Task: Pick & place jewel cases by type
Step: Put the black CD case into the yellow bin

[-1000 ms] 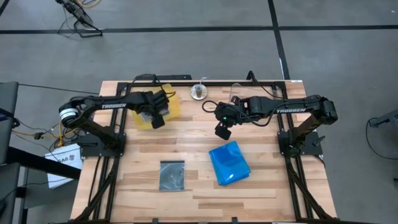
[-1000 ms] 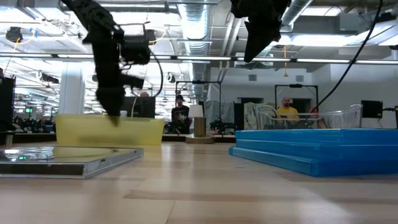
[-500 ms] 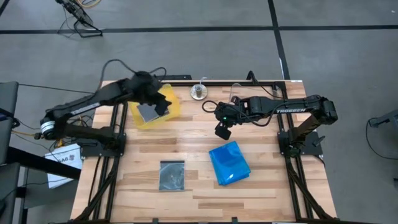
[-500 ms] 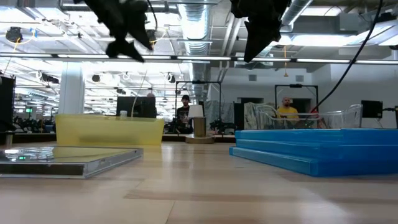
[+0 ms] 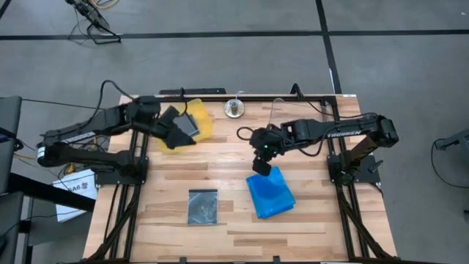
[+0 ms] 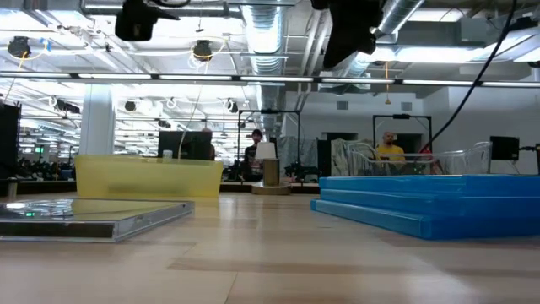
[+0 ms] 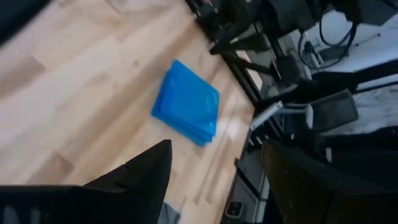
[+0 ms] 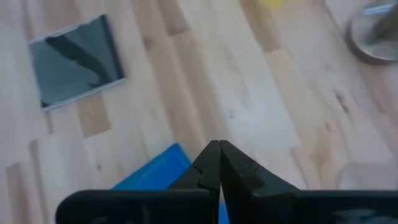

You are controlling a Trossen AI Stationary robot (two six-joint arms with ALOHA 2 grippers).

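- Blue jewel cases (image 5: 270, 193) lie stacked on the table's (image 5: 227, 165) right half; grey jewel case (image 5: 203, 206) lies well left of them.
- Right gripper (image 5: 261, 166) hangs above the stack's far corner, fingers pressed together, empty.
- Left gripper (image 5: 182, 130) hangs over the yellow tray (image 5: 203, 129), fingers spread, empty.

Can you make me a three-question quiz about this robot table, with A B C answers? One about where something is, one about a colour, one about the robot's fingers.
1. Where is the grey jewel case?
A. in the yellow tray
B. flat on the table
C. in a gripper

2. What colour is the stack of cases under the right gripper?
A. blue
B. red
C. green

3. How are the right gripper's fingers?
A. wide open
B. holding a case
C. shut on nothing

Answers: 1 B, it lies alone on the wood. 2 A, it is bright blue. 3 C, the right wrist view shows the fingertips pressed together, empty.
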